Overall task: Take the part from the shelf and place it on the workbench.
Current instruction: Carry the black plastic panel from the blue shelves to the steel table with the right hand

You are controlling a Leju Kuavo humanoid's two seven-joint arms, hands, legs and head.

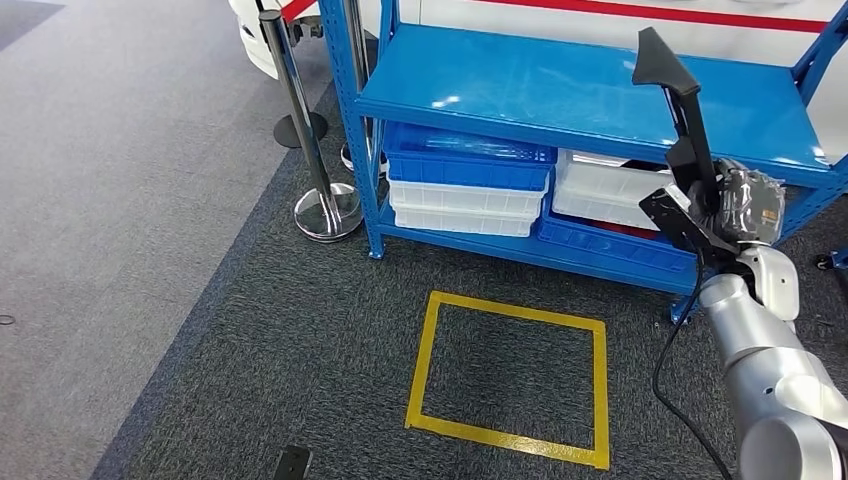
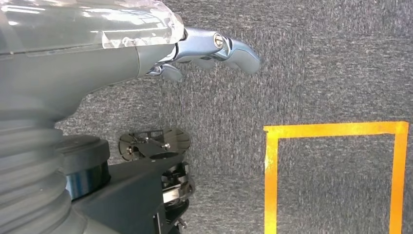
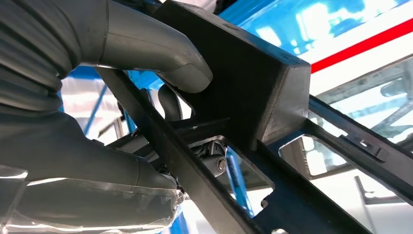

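One blue shelf point(image 1: 560, 90) stands at twelve o'clock in the head view. On its lower level sit several trays, some blue and some white. One blue tray point(image 1: 468, 160) lies on top of a white tray point(image 1: 462, 208) at the eleven o'clock side; another white tray point(image 1: 605, 190) lies on top of the second blue tray point(image 1: 610, 245) toward one o'clock. Two chrome posts point(image 1: 300, 120) with round bases stand at ten o'clock, one behind the other. One yellow tape square point(image 1: 510, 380) marks the floor at six o'clock. One black part point(image 1: 678, 95) rises at two o'clock, held by the right hand point(image 1: 735, 205); one left hand point(image 2: 204, 48) hangs over the carpet.
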